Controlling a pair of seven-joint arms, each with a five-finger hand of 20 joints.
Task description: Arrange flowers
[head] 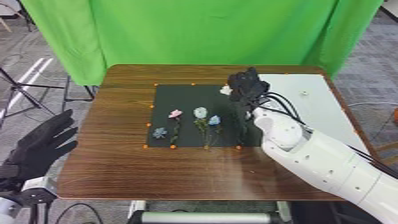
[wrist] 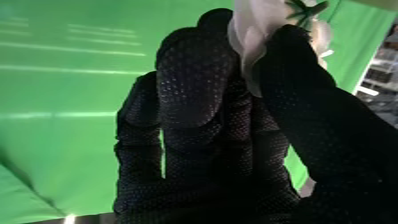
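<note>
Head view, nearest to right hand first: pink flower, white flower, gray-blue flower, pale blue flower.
1. White flower: pinched in the right hand.
2. Pale blue flower: middle of the black mat.
3. Pink flower: farther left.
4. Gray-blue flower: near the mat's left edge.

In the head view, the table [head: 98, 175] fills the middle of the frame, with the curtain [head: 222, 32] behind it across the top. On the table, the mat [head: 167, 97] lies at centre, and the board [head: 315, 112] lies to its right. On the mat's lower left is the leftmost flower [head: 159, 133]; up and right of it comes the second flower [head: 175, 114], then the third flower [head: 200, 113], then the fourth flower [head: 214, 121], slightly lower. Right of these and higher, the fifth flower [head: 226, 90] is in the right hand [head: 248, 86], over the mat's upper right
</note>
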